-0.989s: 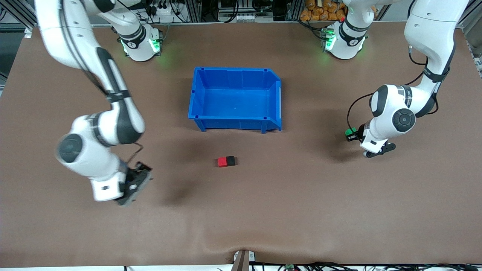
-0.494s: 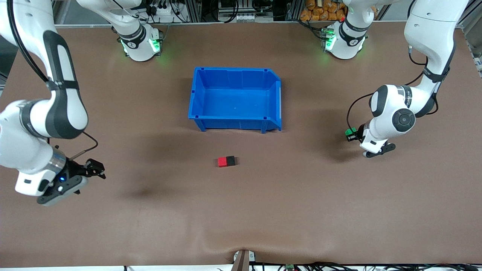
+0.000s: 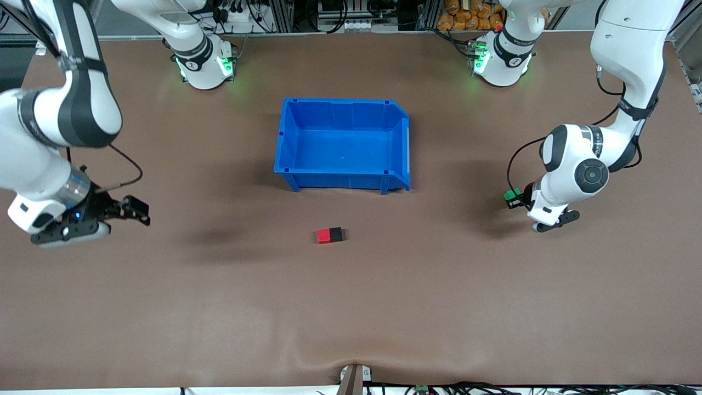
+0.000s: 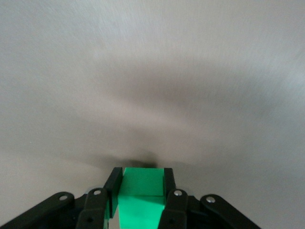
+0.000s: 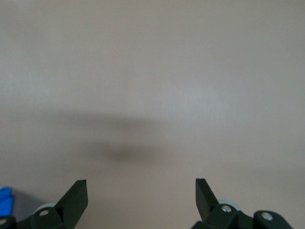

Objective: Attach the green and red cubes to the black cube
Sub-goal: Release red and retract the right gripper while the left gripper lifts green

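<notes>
A brown bench (image 3: 351, 307) carries a blue bin (image 3: 343, 144) at its middle. Just nearer the front camera than the bin, at the bin's six o'clock, a red cube (image 3: 323, 236) and the black cube (image 3: 335, 234) sit touching side by side, the red one toward the right arm's end. The left tool (image 3: 514, 197) hangs over bare bench toward the left arm's end, at about three o'clock from the cube pair, clenched on the green cube (image 4: 141, 195). The right tool (image 3: 134, 210) hangs over bare bench toward the right arm's end, at about nine o'clock from the pair, its fingers (image 5: 76, 198) spread wide and holding nothing.
</notes>
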